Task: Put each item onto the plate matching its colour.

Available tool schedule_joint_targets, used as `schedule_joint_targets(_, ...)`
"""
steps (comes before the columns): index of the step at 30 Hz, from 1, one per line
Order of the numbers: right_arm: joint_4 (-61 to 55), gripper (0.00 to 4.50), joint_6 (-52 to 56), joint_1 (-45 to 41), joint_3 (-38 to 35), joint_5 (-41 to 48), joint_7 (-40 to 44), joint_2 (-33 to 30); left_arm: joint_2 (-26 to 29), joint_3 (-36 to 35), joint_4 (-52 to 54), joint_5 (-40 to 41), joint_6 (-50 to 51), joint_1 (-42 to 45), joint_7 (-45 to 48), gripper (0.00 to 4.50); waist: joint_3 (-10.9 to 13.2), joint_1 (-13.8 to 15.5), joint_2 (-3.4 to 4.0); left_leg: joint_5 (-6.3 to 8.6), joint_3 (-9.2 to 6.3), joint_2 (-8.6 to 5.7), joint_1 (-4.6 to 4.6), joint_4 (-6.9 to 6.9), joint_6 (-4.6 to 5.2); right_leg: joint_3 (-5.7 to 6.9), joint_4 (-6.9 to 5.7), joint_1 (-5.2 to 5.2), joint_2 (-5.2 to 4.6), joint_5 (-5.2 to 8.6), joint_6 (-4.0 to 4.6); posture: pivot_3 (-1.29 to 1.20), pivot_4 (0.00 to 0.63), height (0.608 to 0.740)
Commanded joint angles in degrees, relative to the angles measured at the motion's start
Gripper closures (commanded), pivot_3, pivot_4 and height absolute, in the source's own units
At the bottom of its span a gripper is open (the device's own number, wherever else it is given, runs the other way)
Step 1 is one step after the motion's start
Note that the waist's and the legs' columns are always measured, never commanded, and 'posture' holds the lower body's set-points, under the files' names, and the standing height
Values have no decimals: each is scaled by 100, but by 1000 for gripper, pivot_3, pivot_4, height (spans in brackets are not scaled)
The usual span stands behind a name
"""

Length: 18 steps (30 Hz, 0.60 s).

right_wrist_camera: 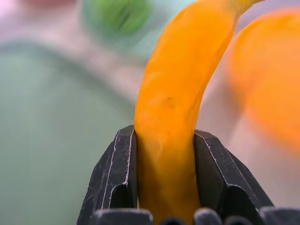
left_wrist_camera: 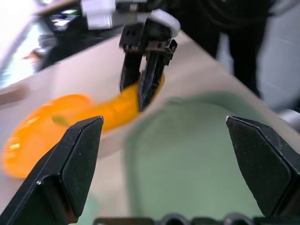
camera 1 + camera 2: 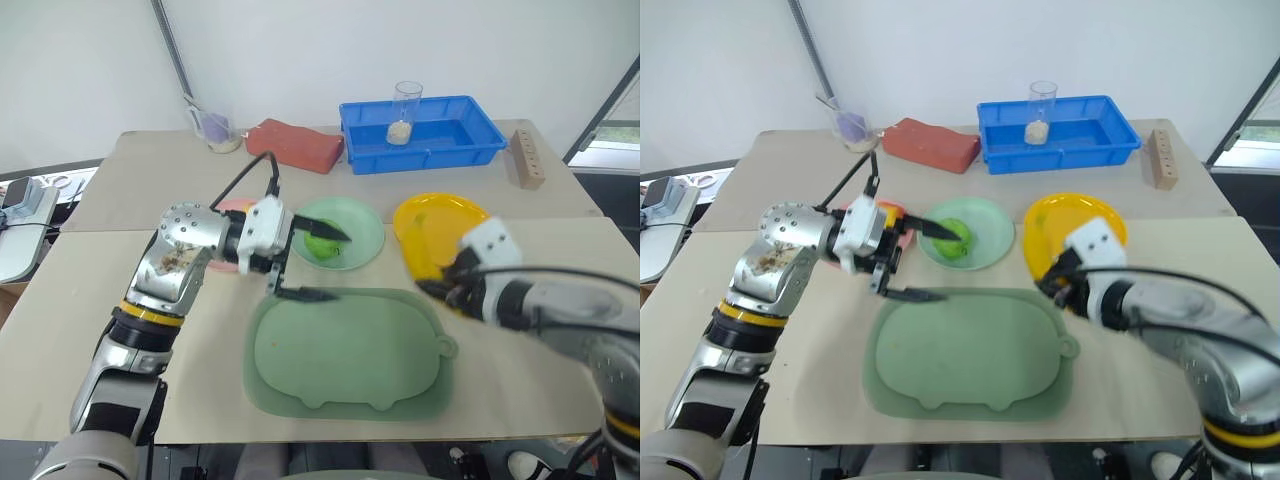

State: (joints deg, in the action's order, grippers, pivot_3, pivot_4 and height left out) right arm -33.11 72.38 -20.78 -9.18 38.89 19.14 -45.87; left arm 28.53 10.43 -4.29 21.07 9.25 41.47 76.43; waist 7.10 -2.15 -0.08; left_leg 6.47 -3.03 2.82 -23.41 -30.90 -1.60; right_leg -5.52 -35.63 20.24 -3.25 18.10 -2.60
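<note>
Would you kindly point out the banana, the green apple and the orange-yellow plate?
banana (image 1: 171, 126): right wrist view, its body between the fingers.
green apple (image 3: 954, 243): right eye view, its top.
orange-yellow plate (image 3: 448, 215): left eye view, bare middle.

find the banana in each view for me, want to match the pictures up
Left eye view: banana at right of centre, over the near edge of the orange-yellow plate, at the right gripper.
Right eye view: banana at the same plate edge.
Left wrist view: banana left of centre, clamped by the gripper beyond.
Right wrist view: banana centre, rising between the fingers.
Shared landmark: the orange-yellow plate.
</note>
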Motion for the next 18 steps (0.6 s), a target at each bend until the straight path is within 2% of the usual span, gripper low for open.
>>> schedule_joint_targets(1,1639,3260,-1117,-769,415,-774,408,-101,-461,-80,-434,-205,215,333,-823,0,0,-5,0,-4,0,0,3,-3,6,-1,1,-3,1,-1,-1,0,150,740)
schedule_joint_targets(4,3133,3260,-1838,-1370,865,-1268,795,104,-855,81,-694,-493,-47,317,-1166,0,-2,-27,2,-5,2,-2,3,-2,8,-6,8,-10,2,-5,-9,0,150,740)
schedule_joint_targets(6,4087,3260,-2223,-1777,1081,-1562,1016,280,-1056,116,-798,-613,-146,301,-1361,0,-4,-35,7,-12,0,-1,-1,3,20,-10,6,-15,9,-30,-57,0,150,740)
schedule_joint_targets(11,6132,3260,-2988,-2673,1258,-2091,1463,633,-1243,73,-839,-743,-231,243,-1676,0,-1,-44,26,-30,-9,0,-10,9,51,-23,-15,-8,25,-29,-59,0,150,740)
schedule_joint_targets(13,6658,2218,-3331,-2872,1300,-2292,1617,706,-1219,56,-786,-772,-238,176,-1720,0,-2,-35,29,-30,-11,0,-9,11,51,-23,-17,-8,28,-28,-61,0,150,740)
schedule_joint_targets(18,7152,547,-3633,-3108,1218,-2521,1916,788,-1063,20,-551,-737,-99,-3,-1762,0,-3,-38,32,-30,-9,1,-9,6,49,-23,-16,-12,27,-27,-64,0,150,740)
